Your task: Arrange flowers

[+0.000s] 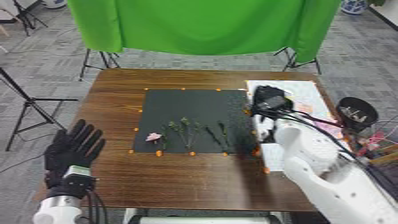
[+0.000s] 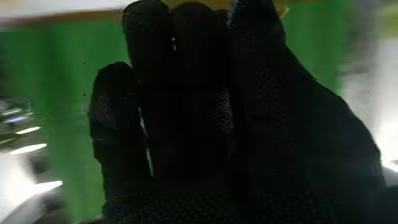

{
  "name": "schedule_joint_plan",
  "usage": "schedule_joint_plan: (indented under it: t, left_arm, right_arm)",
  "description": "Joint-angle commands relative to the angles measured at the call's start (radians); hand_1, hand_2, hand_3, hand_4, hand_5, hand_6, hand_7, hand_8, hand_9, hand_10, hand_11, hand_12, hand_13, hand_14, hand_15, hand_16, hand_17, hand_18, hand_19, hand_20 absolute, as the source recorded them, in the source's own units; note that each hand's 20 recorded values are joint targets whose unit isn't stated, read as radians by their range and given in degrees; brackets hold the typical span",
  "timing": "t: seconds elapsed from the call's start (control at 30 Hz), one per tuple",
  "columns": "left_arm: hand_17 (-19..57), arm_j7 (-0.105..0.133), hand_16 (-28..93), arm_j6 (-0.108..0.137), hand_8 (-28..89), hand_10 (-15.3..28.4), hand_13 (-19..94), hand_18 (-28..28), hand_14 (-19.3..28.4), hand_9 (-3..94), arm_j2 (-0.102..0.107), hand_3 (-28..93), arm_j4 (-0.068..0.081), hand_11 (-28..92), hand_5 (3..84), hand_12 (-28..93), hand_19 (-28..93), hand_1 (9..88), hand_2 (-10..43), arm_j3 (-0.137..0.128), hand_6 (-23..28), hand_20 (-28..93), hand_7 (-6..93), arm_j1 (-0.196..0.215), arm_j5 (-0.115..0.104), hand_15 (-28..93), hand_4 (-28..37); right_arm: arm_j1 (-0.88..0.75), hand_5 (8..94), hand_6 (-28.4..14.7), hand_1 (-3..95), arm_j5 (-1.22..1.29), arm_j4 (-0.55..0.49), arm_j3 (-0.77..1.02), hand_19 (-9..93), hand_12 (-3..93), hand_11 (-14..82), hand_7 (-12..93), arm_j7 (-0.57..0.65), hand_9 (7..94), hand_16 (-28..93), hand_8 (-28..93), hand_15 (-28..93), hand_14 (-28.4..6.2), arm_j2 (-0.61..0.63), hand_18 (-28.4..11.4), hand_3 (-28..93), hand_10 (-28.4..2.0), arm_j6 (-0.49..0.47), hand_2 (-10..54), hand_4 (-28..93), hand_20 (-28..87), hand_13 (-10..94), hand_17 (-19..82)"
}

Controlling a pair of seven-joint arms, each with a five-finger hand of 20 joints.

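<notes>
Long and white, the robot's right arm (image 1: 338, 187) is leaning over the right side of the brown wooden table (image 1: 200, 185). At its end, the right hand in a black fabric glove (image 1: 273, 101) is hanging over the flat white board (image 1: 290, 86), near the right edge of the square dark mat (image 1: 178, 107). Seen from the wrist, the right hand (image 2: 191, 135) is keeping its fingers straight, and they are pointing up in front of the green cloth (image 2: 49, 130). Over on the other side, the left hand in a black fabric glove (image 1: 67, 152) is resting open by the left edge of the table, and its fingers are stretching out straight and a little apart. On the near part of the mat, the little pink flower (image 1: 154, 136) is lying to the left. Thin green stems with leafy tops (image 1: 185, 131) are lying in the middle, and skinny dark green stems (image 1: 223, 134) are lying to the right of them. Small orange dots are going along the mat's edges. Some pink shapes (image 1: 306, 108) are showing on the white board. Beside the table on the right, the round black bin (image 1: 357, 105) is standing.
</notes>
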Motion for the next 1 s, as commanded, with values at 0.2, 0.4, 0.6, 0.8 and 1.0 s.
schedule_joint_plan:
  t: [0.2, 0.4, 0.6, 0.8, 1.0]
  left_arm:
    - [-7.3, -0.032, -7, 0.001, -9, 16.3, 24, 15.2, 17.2, 32.2, 0.02, 70, 0.006, 26, 39.9, 11, 36, 26.8, 16.0, 0.037, 10.4, 9, 13.3, -0.037, 0.011, 42, -28.3]
    - [-7.3, -0.031, -7, 0.011, -9, 16.3, 24, 15.2, 17.2, 32.1, 0.04, 70, 0.011, 26, 40.0, 11, 36, 26.8, 16.0, 0.037, 10.4, 9, 13.3, -0.063, 0.003, 42, -28.3]
    - [-7.3, -0.018, -7, 0.02, -9, 16.2, 24, 15.2, 17.2, 32.3, 0.058, 70, 0.01, 26, 40.1, 11, 36, 26.8, 16.0, 0.047, 10.4, 9, 13.4, -0.077, -0.002, 42, -28.3]
    - [-7.3, -0.013, -7, 0.018, -9, 16.1, 24, 15.2, 17.2, 32.4, 0.056, 70, 0.009, 26, 40.2, 11, 36, 26.8, 16.0, 0.047, 10.4, 9, 13.3, -0.073, -0.004, 42, -28.3]
    - [-7.3, -0.007, -7, 0.018, -9, 16.2, 24, 15.2, 17.2, 32.4, 0.052, 70, 0.008, 26, 40.2, 11, 36, 26.9, 16.0, 0.039, 10.5, 9, 13.2, -0.06, -0.007, 42, -28.3]
  right_arm:
    - [0.402, 79.3, 1.7, 60.2, -0.089, 0.255, -0.328, 78, 37.9, 6.5, 23, -0.169, 91.1, 44, 2, 22, -6.7, -0.342, -20.3, 70, -9.4, -0.118, -9.5, -28, 38, 73, 30]
    - [0.434, 78.0, 1.9, 59.6, -0.103, 0.399, -0.397, 78, 38.1, 6.8, 24, -0.173, 90.6, 43, 1, 23, -6.8, -0.448, -20.4, 70, -9.3, -0.192, -9.5, -28, 39, 73, 30]
    - [0.435, 77.0, 1.8, 59.2, -0.15, 0.481, -0.444, 78, 37.7, 6.7, 24, -0.131, 89.9, 43, 0, 24, -6.9, -0.499, -20.6, 70, -9.3, -0.2, -9.5, -28, 39, 73, 30]
    - [0.437, 75.7, 1.2, 59.8, -0.153, 0.499, -0.465, 79, 37.0, 6.5, 24, -0.105, 88.5, 42, 0, 24, -6.9, -0.491, -21.0, 70, -9.6, -0.204, -9.5, -28, 39, 73, 30]
    - [0.44, 73.7, 0.5, 58.6, -0.119, 0.487, -0.467, 79, 34.9, 6.2, 23, -0.07, 86.4, 41, -1, 25, -7.5, -0.482, -21.4, 71, -10.2, -0.157, -9.5, -28, 38, 71, 30]
